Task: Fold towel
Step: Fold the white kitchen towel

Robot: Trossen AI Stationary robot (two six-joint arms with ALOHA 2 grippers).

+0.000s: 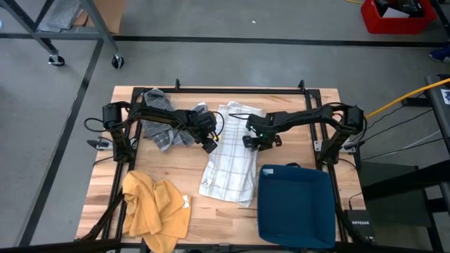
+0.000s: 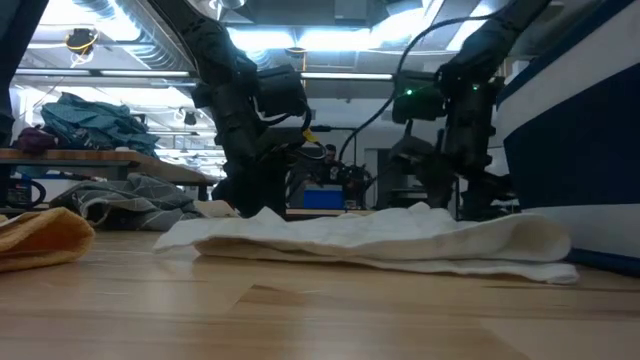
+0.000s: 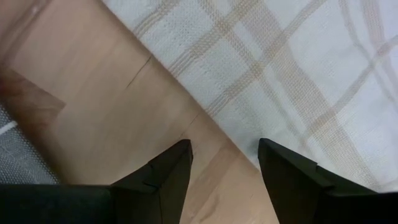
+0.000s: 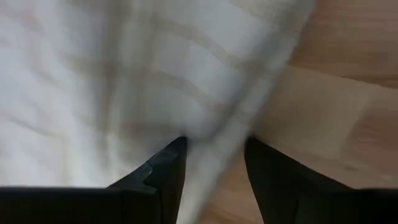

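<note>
A white towel with tan checks [image 1: 228, 158] lies in a long folded strip on the wooden table, running from the far middle toward the near edge. My left gripper [image 1: 209, 146] is open at the towel's left edge. In the left wrist view [image 3: 225, 165] that edge [image 3: 211, 118] runs between the fingers, one over bare wood and one over cloth. My right gripper [image 1: 252, 143] is open at the towel's right edge. In the blurred right wrist view [image 4: 214, 165] that edge [image 4: 249, 106] also passes between the fingers. Both grippers slant steeply down. My left gripper stands astride the towel's left edge [image 3: 249, 155], slanting down from the table's left; whether a finger touches the cloth I cannot tell. My right gripper stands astride the right edge [image 4: 217, 137], slanting down from the right; the blur hides whether it touches.
A yellow cloth [image 1: 155, 207] lies crumpled at the near left. A grey checked cloth [image 1: 163, 123] is heaped at the far left, under the left arm. A dark blue bin [image 1: 295, 204] stands at the near right, close beside the towel. Bare wood shows between towel and yellow cloth.
</note>
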